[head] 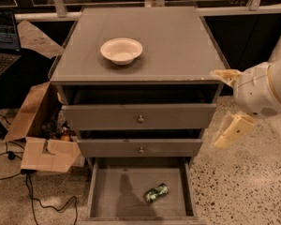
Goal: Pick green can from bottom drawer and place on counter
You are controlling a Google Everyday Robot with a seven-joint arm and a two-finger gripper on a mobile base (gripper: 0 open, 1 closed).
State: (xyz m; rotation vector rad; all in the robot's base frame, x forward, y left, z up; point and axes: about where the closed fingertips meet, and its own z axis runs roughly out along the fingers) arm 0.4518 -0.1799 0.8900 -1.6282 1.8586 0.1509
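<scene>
The green can lies on its side on the flat grey floor of the open bottom drawer, right of its middle. The counter is the grey cabinet top; a cream bowl sits on it left of centre. My gripper is at the right, beside the cabinet's right front corner, well above the can and to its right. Its two pale fingers are spread apart, one near the counter's edge and one lower down. It holds nothing.
Two shallower knobbed drawers sit part-open above the bottom one. An open cardboard box with clutter and cables stands on the floor at the left. A laptop is at the far left. Speckled floor lies to the right.
</scene>
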